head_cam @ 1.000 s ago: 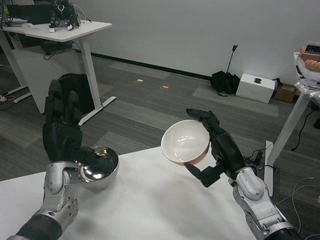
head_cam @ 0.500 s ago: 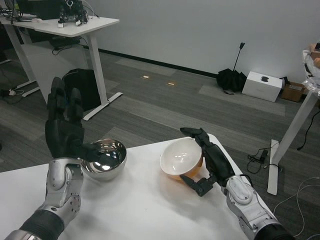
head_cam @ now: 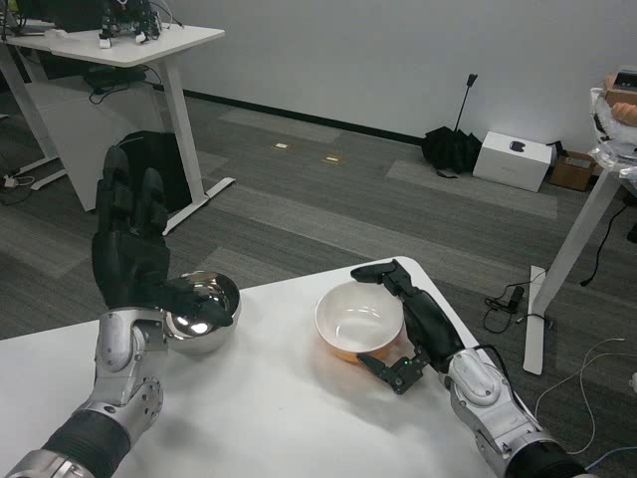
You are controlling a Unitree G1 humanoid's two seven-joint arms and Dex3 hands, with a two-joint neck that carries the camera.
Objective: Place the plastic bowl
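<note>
Plastic bowl [head_cam: 359, 320], white inside and orange outside, sits upright on the white table [head_cam: 279, 408] near its far right edge, with my right hand [head_cam: 416, 321] wrapped round its right side: the upper fingers [head_cam: 383, 272] curl over the far rim and the thumb [head_cam: 390, 370] lies at the near rim. From the head view I cannot tell whether the fingers actually press the rim or merely lie close to it, since the contact side is hidden behind the bowl wall; the bowl's underside and its contact with the table are hidden too. Left hand [head_cam: 131, 254] is raised upright at the picture's left, fingers extended and close together, holding nothing; its thumb crosses in front of the metal bowl [head_cam: 204, 312], hiding part of that bowl's near rim, and whether thumb and bowl touch I cannot make out. Both forearms are cut off by the bottom edge. Farther out: a white desk [head_cam: 119, 45] at upper left with dark gear on top, too small to identify; a white box [head_cam: 512, 159] and a black bag [head_cam: 445, 147] by the far wall; another table leg at right, its top cropped. Against a second ago: the plastic bowl was held tilted above the table edge, and half a second ago it was lower and still tipped; now it is level on the tabletop. Left hand and metal bowl are unchanged; the camera has shifted slightly.
</note>
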